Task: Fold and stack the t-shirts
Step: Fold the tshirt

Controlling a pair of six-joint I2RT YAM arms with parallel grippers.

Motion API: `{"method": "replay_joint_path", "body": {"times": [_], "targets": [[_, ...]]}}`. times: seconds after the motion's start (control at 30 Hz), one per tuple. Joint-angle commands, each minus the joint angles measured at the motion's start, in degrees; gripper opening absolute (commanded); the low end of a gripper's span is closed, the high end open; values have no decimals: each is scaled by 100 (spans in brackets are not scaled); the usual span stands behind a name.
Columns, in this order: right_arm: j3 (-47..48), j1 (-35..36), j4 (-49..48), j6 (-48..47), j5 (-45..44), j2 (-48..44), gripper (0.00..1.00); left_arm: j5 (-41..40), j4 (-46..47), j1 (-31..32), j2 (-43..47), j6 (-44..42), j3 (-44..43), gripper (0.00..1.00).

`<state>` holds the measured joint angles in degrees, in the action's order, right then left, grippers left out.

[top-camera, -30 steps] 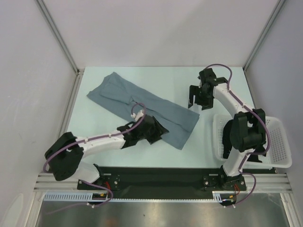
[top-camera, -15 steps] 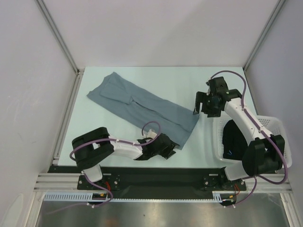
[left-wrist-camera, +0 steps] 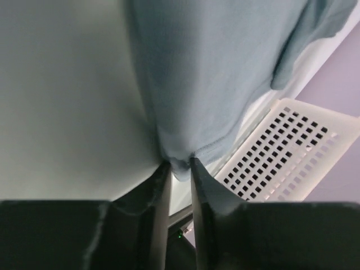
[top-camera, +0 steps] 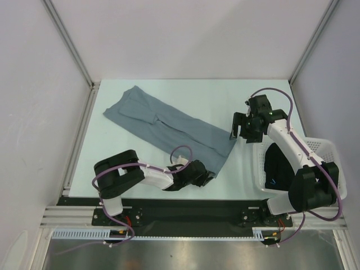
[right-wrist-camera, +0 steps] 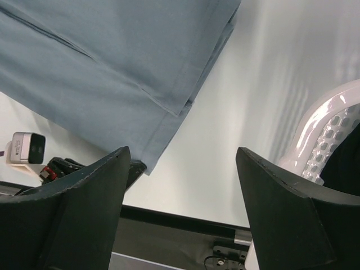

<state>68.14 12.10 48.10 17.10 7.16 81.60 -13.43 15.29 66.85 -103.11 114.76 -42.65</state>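
A slate grey-blue t-shirt lies flat and slantwise across the table, from the far left to the near middle. My left gripper sits low at its near corner. In the left wrist view the jaws stand narrow, with the corner of that t-shirt pinched between the tips. My right gripper hovers wide open beside the shirt's right corner, nothing between its fingers; the shirt's hem shows to its left. A black t-shirt lies in the basket.
A white lattice basket stands at the near right, beside the right arm's base; its wall shows in both wrist views. The black rail of the near table edge runs just on the near side of the left gripper.
My left gripper slid off the middle of the shirt to its near corner and its jaws narrowed onto the cloth. The right arm swung slightly nearer and rightward, staying open.
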Motion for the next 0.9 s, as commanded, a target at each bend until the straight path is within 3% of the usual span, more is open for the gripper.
{"method": "replay_joint_path", "body": {"times": [0.0, 0.03, 0.07, 0.13, 0.17, 0.4, 0.53, 0.87], "targets": [[-2, -23, -99, 4, 84, -136, 82, -177, -202, 30, -280, 442, 64, 24], [-2, -32, -99, -5, 75, -162, 82, -177, -158, 21, -280, 433, 82, 22], [6, -32, -99, -5, 67, -188, 82, -160, -132, 21, -280, 433, 134, 13], [6, -32, -99, -14, 58, -197, 82, -151, -61, 21, -271, 468, 213, 11], [6, -32, -73, -14, 66, -197, 82, -160, -18, 21, -254, 468, 327, 1], [-142, -23, -72, -67, 119, -215, 82, -10, -464, -102, 369, -495, 670, 0], [-301, -6, -55, -102, 268, -241, 82, 104, -1439, -85, 976, -1289, 750, 0], [-924, 951, -186, -58, 514, -364, 82, -37, -3529, 258, 3892, -1501, 2137, 0]]}}
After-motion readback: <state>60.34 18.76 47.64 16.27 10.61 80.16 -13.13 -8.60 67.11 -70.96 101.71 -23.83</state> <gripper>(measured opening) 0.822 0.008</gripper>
